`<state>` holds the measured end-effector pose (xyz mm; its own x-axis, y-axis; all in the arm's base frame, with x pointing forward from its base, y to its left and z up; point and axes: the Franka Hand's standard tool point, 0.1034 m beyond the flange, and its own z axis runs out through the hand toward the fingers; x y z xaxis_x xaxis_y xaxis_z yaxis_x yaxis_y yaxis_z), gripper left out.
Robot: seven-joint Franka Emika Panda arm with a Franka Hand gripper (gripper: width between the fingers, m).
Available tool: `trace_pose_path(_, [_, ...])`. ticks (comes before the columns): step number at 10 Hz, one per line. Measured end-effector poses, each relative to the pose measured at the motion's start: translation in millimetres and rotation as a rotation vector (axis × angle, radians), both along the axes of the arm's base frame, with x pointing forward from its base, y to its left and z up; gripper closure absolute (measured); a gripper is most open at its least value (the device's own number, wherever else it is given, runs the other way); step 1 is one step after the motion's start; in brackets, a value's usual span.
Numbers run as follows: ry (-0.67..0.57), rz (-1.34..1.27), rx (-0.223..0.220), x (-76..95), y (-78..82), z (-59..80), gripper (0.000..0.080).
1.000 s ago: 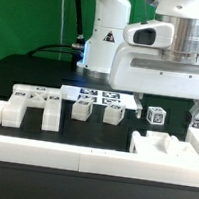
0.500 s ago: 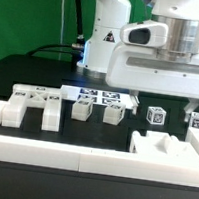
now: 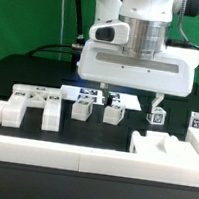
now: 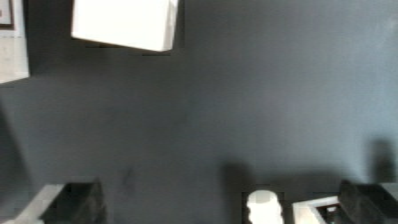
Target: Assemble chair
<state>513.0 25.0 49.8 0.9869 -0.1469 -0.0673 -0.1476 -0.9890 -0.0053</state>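
On the table (image 3: 93,133), chunky white tagged chair blocks (image 3: 31,104); gripper (image 3: 129,93) spread wide, empty.

White block (image 4: 125,24) lies on dark table (image 4: 231,100), apart from pincer (image 4: 217,200)

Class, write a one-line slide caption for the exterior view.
Open, empty tool hangs over loose white chair parts spread on the black table inside white border rails.

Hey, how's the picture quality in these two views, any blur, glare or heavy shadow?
Exterior view: sharp and evenly lit; the white chair parts wash out slightly against the black table. Wrist view: dim and soft-focused; the open claw reads as dark smudges on dark table, and a white shape glares at the edge.
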Motion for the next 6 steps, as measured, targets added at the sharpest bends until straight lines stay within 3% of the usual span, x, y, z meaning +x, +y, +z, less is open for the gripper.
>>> trace_pose_path(3, [0.001,-0.003,-0.001,-0.5,-2.4,-0.5,0.0151])
trace_pose_path(6, [0.038,-0.063,-0.004,-19.9,-31.1,-9.8,0.0151])
